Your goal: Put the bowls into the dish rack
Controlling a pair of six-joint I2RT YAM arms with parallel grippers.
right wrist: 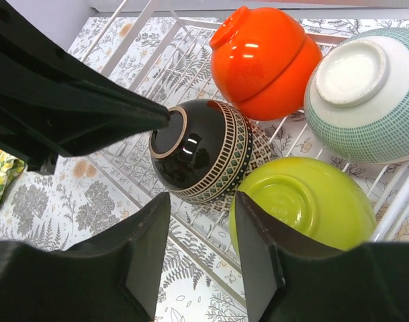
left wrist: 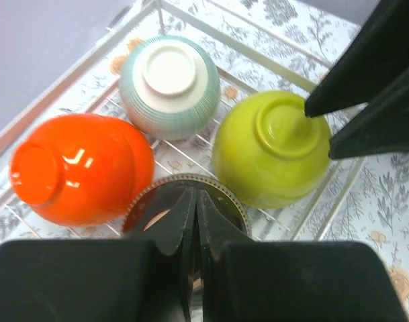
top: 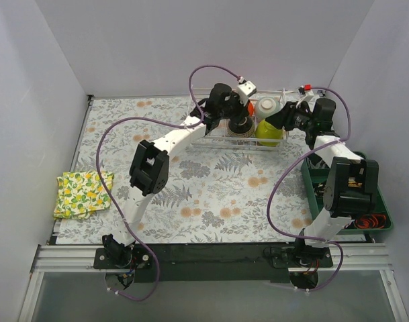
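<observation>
The left gripper (left wrist: 195,216) is shut and empty against the dark patterned bowl (right wrist: 204,151), fingers together. This bowl sits upside down in the dish rack (top: 258,148). The orange bowl (right wrist: 268,60), the pale blue-green bowl (right wrist: 365,94) and the lime-green bowl (right wrist: 305,208) rest beside it in the same rack, feet up. The right gripper (right wrist: 201,248) is released, with nothing between its fingers, above the dark patterned bowl and the lime-green bowl.
</observation>
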